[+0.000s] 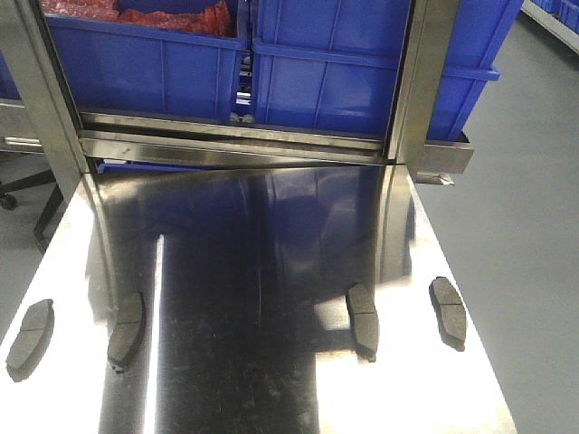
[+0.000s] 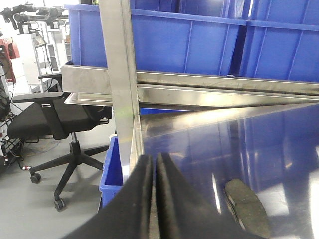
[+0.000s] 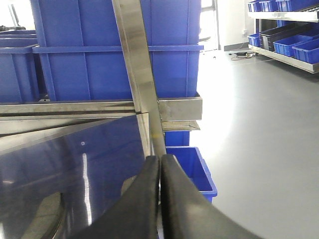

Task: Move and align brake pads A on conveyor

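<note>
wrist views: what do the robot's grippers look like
The left gripper and the right gripper look alike. Each has two matte black fingers, broad at the base and curving in to narrow, rounded tips. Their surfaces are plain and smooth, with no markings, cables or sleeves in view. The arms themselves do not show in any view.

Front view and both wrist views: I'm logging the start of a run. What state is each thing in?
Brake pads: all four lying flat on the steel table, spaced apart, none gripped.
Left gripper: shut, holding nothing.
Right gripper: shut, holding nothing.
Blue bin, upper left of the front view: holds red material.
</note>
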Controlling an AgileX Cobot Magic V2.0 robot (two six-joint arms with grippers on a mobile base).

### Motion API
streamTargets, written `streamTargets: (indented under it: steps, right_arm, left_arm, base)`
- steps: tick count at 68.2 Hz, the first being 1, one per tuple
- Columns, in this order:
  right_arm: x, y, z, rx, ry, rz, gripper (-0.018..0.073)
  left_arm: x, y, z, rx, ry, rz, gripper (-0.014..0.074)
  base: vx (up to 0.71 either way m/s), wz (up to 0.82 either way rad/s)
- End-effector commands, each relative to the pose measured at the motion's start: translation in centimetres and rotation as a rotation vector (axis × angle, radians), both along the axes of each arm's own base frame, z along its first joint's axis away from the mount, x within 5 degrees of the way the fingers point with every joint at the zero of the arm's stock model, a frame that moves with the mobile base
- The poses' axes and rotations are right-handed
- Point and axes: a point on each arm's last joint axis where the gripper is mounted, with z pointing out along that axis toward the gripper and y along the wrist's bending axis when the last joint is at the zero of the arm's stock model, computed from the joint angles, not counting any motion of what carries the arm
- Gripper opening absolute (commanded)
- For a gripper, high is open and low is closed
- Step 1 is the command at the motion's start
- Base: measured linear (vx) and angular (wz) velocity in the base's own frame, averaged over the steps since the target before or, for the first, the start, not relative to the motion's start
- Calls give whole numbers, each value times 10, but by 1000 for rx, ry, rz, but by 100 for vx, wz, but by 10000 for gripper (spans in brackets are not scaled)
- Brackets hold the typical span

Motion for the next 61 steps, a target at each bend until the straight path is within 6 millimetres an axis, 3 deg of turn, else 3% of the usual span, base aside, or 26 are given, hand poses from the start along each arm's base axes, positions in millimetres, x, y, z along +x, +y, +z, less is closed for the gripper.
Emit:
streamTargets:
  steps: [1,61]
  right_arm:
    - [0,0,1,-15,-70,-7,-2]
    - [0,0,1,-15,-70,-7,-2]
  left_arm:
    - [-1,0,10,4,-93,-2,-7]
    - [-1,0,10,4,-93,-2,-7]
  base:
    - [0,0]
    - [0,0]
